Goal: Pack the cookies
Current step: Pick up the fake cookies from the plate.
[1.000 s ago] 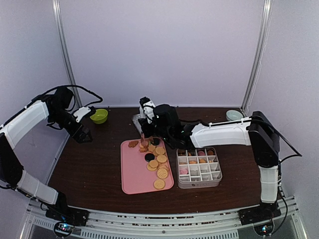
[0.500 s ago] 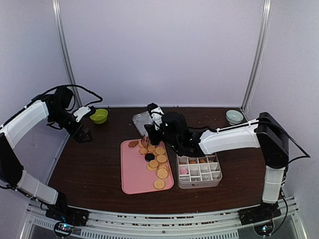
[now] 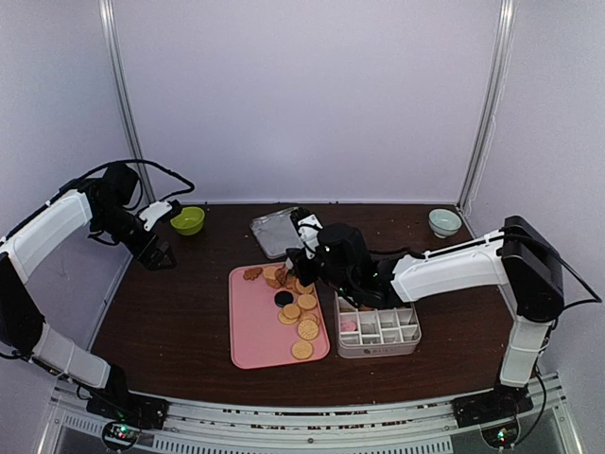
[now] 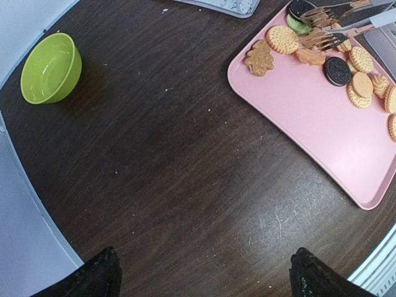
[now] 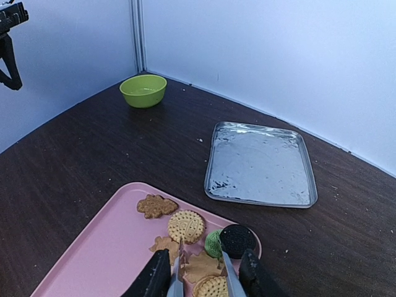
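The dark tabletop [image 3: 170, 322] is carrying everything. The left arm [image 3: 52, 227] is holding its jaws wide apart and empty above bare wood, well apart from every object. The right arm [image 3: 444, 268] is reaching over the pink tray [image 4: 309, 124], its jaws narrowed and clamping a pair of metal tongs [image 5: 228, 275] between them.

The pink tray is lying directly beneath the right jaws; from the left jaws it is sitting to the right. A silver metal tray [image 5: 260, 164] is resting beyond the right jaws, slightly to their left. A divided box [image 3: 378, 351] is standing just beside the pink tray, behind and to the right of the right jaws. A green bowl [image 4: 51, 68] is sitting ahead of the left jaws. A pale bowl [image 3: 444, 221] is sitting well off to the right of the right jaws.

The cookies [image 3: 301, 312] are mostly lying on the pink tray's far half, under and around the tong tips. Most are round golden ones. A brown flower-shaped one [image 5: 154, 205] is lying left of the right jaws, and a black one [image 5: 237, 238] and a green one [image 5: 213, 244] are lying just ahead of them. A few more are showing in the box's compartments. Whether the tongs are touching any cookie cannot be told.
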Robot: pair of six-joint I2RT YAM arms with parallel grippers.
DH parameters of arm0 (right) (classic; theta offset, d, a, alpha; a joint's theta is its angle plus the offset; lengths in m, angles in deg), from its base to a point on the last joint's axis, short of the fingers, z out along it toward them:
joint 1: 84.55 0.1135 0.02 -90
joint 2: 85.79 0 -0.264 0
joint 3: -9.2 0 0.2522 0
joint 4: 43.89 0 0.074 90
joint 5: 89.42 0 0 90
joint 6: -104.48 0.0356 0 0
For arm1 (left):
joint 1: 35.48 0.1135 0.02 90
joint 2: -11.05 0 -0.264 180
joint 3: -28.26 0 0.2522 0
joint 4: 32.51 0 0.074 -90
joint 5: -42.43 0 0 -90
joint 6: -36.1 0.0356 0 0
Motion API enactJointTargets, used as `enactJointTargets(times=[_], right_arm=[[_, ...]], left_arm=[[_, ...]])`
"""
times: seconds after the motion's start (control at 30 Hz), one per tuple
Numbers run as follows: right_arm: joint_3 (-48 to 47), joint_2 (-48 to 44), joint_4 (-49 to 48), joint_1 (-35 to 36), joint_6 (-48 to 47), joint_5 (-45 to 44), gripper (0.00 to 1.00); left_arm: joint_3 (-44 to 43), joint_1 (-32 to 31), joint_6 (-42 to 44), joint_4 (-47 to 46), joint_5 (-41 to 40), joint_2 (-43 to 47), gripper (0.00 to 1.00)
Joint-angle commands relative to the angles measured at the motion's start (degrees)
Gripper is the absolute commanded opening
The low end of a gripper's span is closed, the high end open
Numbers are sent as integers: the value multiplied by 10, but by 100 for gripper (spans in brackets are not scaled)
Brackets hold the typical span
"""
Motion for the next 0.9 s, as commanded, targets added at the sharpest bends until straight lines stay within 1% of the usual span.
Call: enactJointTargets(times=[0.0, 0.4, 0.67, 0.8, 0.87], right_arm=[[4, -29, 15, 11, 1, -17, 37], [31, -65, 35, 32, 7, -20, 35], [9, -27, 64, 28, 8, -24, 35], [6, -22, 70, 24, 7, -20, 35], [2, -22, 74, 23, 3, -16, 33]], left_arm=[[-16, 5, -5, 1, 11, 5, 98], [-7, 5, -6, -5, 22, 9, 98], [-9, 5, -6, -7, 24, 6, 98], [-8, 5, -5, -7, 23, 5, 98], [-8, 5, -5, -8, 23, 3, 98]])
